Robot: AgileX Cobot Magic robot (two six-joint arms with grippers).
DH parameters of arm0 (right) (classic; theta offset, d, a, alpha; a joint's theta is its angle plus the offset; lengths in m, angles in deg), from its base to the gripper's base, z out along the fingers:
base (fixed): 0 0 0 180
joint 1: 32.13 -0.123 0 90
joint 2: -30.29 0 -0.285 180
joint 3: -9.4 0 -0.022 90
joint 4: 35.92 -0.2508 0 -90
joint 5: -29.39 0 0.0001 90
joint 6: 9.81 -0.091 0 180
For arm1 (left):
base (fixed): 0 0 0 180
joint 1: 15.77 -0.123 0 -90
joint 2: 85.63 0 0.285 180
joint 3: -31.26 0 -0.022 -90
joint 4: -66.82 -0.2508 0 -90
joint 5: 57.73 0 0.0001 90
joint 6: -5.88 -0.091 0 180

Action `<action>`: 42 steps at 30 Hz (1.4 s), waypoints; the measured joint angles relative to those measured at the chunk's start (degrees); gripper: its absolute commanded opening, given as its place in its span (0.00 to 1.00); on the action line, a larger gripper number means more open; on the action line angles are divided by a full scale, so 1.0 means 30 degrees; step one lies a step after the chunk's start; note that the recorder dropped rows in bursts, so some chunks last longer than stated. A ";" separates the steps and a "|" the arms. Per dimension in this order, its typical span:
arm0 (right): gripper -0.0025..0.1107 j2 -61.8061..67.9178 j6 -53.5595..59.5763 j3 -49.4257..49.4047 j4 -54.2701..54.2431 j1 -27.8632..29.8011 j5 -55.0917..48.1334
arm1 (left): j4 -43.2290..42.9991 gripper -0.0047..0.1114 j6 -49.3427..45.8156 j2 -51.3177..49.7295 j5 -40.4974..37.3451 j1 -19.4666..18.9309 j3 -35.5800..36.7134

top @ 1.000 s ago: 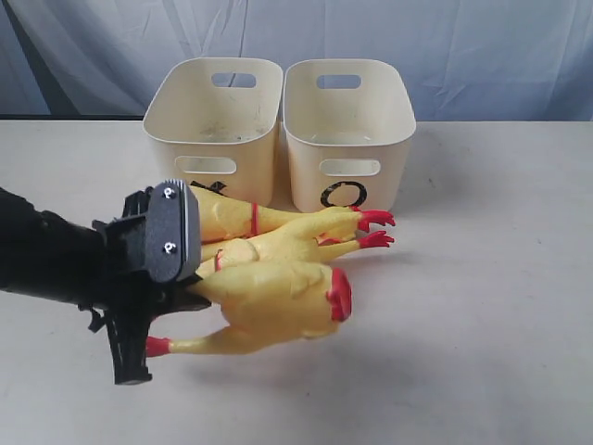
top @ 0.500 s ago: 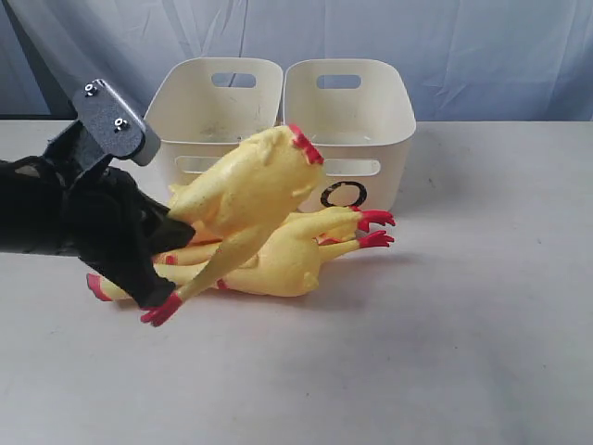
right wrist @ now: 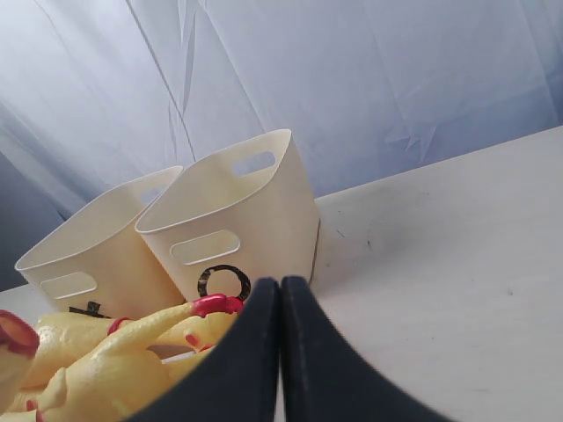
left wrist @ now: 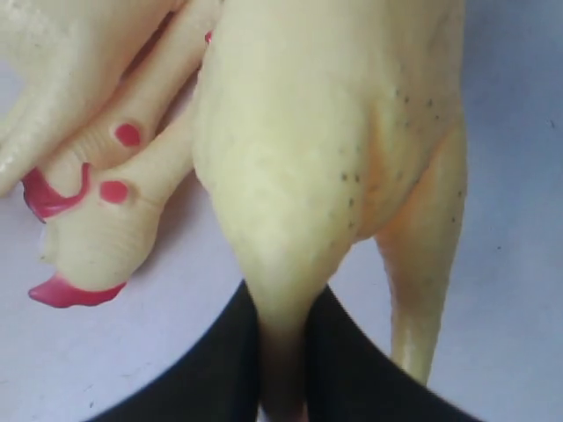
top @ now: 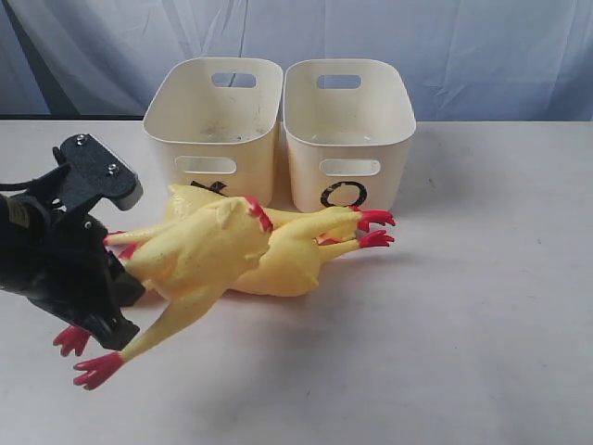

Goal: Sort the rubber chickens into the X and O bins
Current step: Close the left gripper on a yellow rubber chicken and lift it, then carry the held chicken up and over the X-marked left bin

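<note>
Zero binned: X bin (top: 199, 139), O bin (top: 350, 139) look empty. Left gripper (left wrist: 281, 387) clamps one rubber chicken (top: 195, 255); chicken pile (top: 296, 252) waits. Right gripper (right wrist: 281, 352) closed, empty.

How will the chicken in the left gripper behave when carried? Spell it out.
The held chicken probably squashes easily: its narrow end looks pinched thin in the left gripper. It seems light, since the body juts sideways from that small grip without much droop. Its long leg hangs low, so it may swing or snag.
</note>
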 measured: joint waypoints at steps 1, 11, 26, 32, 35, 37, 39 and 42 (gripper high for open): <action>0.02 0.0000 0.0000 0.0000 0.0000 0.0000 0.0000 | -0.0200 0.04 0.0049 0.0000 0.0053 0.0000 0.0000; 0.02 0.0000 0.0000 0.0000 0.0000 0.0000 0.0000 | -0.1749 0.04 0.1748 0.0000 0.1691 0.0000 -0.0358; 0.02 0.0000 0.0000 0.0000 0.0000 0.0000 0.0000 | -0.2815 0.04 0.2714 -0.1060 0.2564 0.0000 -0.4344; 0.02 0.0000 0.0000 0.0000 0.0000 0.0000 0.0000 | -0.4868 0.04 0.3772 -0.3059 0.2444 0.0000 -0.7102; 0.02 0.0000 0.0000 0.0000 0.0000 0.0000 0.0000 | -0.6096 0.04 0.3971 -0.4442 0.2228 0.0000 -0.8676; 0.02 0.0000 0.0000 0.0000 0.0000 0.0000 0.0000 | -0.6412 0.04 0.4309 -0.5535 0.2139 -0.0201 -1.0063; 0.02 0.0000 0.0000 0.0000 0.0000 0.0000 0.0000 | -0.6450 0.04 0.4903 -0.6632 0.2139 -0.0906 -1.1426; 0.02 0.0000 0.0000 0.0000 0.0000 0.0000 0.0000 | -0.6566 0.04 0.5331 -0.7976 0.1891 -0.1968 -1.3396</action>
